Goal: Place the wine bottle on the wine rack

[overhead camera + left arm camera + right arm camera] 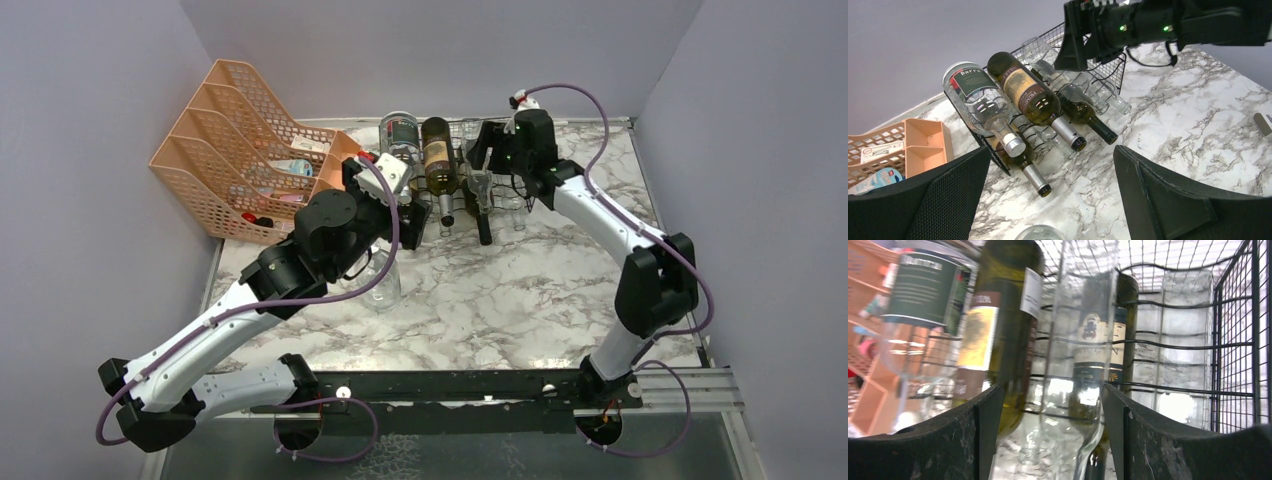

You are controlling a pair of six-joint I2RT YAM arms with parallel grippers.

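Observation:
The black wire wine rack (462, 130) stands at the back middle of the marble table (500, 300). Several bottles lie in it, among them a clear one with a green label (975, 95) and a dark green one (1033, 97). My right gripper (487, 150) is at the rack. In the right wrist view its jaws (1050, 390) are open around a clear glass bottle (1080, 340) that lies on the rack's wires (1238, 340), with a gap on the left side. My left gripper (1052, 155) is wide open and empty, above the table in front of the rack.
A peach-orange mesh file organizer (240, 140) stands at the back left, close to the rack; it also shows in the left wrist view (923, 145). A clear glass bottle (380, 283) stands upright on the table under my left arm. Grey walls enclose the table.

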